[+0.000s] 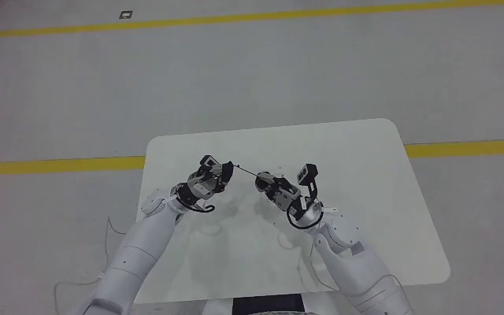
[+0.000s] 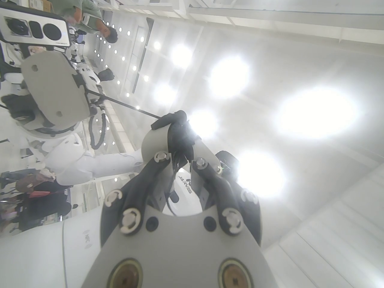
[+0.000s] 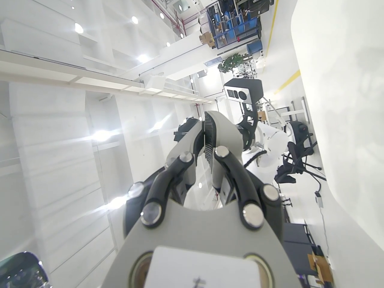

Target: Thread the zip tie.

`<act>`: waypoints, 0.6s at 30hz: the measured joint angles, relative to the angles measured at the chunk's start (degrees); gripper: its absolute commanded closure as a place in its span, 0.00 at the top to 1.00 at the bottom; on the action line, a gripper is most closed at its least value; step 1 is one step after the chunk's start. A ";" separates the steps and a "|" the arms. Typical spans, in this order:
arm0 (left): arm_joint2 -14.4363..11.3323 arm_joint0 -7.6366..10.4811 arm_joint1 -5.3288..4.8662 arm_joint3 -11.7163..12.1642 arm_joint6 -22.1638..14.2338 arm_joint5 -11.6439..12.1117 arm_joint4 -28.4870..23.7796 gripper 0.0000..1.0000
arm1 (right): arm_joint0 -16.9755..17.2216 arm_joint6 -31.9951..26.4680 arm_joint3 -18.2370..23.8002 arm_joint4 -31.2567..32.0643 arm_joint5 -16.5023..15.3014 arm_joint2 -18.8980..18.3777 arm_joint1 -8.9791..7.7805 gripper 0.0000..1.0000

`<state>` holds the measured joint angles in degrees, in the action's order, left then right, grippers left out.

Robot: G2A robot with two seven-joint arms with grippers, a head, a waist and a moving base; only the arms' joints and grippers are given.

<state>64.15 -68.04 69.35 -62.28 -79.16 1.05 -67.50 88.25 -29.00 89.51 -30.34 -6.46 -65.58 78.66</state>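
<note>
A thin black plastic zip tie [image 1: 246, 172] is stretched in the air over the middle of the white, round-cornered tabletop [image 1: 370, 173], spanning the short gap between the two pincers. The left pincer [image 1: 226, 168] is clamped on one end of the strip, and a dark lump of it shows between its grey fingertips [image 2: 153, 142]. The right pincer [image 1: 261, 182] is pinched on the other end, its ribbed pads [image 3: 211, 134] pressed together with hardly a slit between them. Both pincers hang above the tabletop, near each other.
</note>
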 measured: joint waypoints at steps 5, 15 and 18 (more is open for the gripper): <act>0.00 0.00 0.00 0.00 0.00 0.00 0.00 0.00 | -0.20 0.36 -0.50 0.07 -0.04 0.10 -0.09 0.00; 0.00 0.00 0.00 0.00 0.00 0.00 0.00 0.00 | -0.22 0.51 -0.64 -0.19 -0.24 0.18 -0.29 1.00; 0.00 0.00 0.00 0.00 0.00 0.00 0.00 0.00 | -0.14 0.70 -0.80 -1.07 -0.37 -0.03 -0.32 1.00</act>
<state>64.15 -68.04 69.35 -62.28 -79.16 1.05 -67.50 88.11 -28.30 88.71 -31.41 -6.83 -65.61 78.33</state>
